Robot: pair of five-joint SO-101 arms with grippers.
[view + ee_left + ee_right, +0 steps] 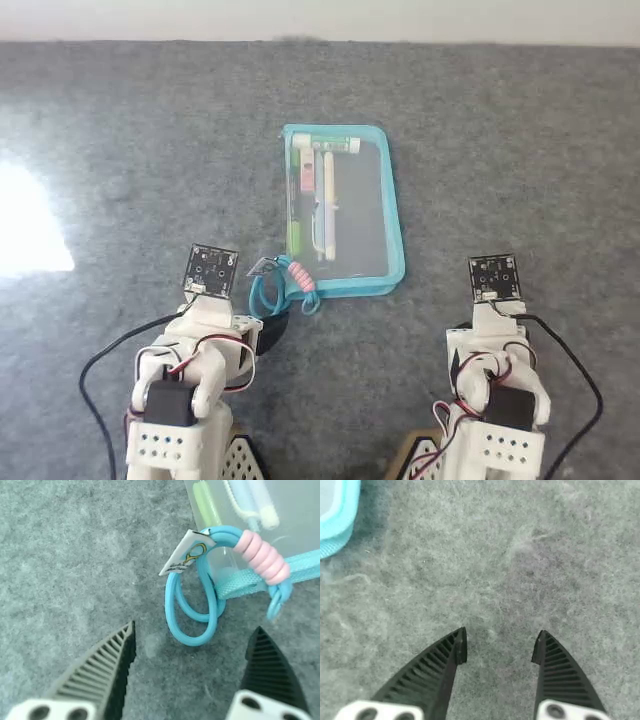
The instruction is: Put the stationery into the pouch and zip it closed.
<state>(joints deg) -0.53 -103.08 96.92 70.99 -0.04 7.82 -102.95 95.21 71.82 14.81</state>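
Observation:
A clear pouch (362,205) with a teal border lies in the middle of the grey felt table, with pens and other stationery (316,205) inside it. A blue cord loop (268,291) with pink beads (301,276) and a white tag (182,555) hangs off its near left corner. My left gripper (195,635) is open just short of the blue cord loop (192,611), touching nothing. My right gripper (501,636) is open over bare felt, with the pouch's corner (337,510) off to one side.
Grey felt (520,150) covers the table all around the pouch. The left arm (205,340) and the right arm (495,345) stand at the near edge, one on each side. A bright glare patch (25,225) lies at the far left.

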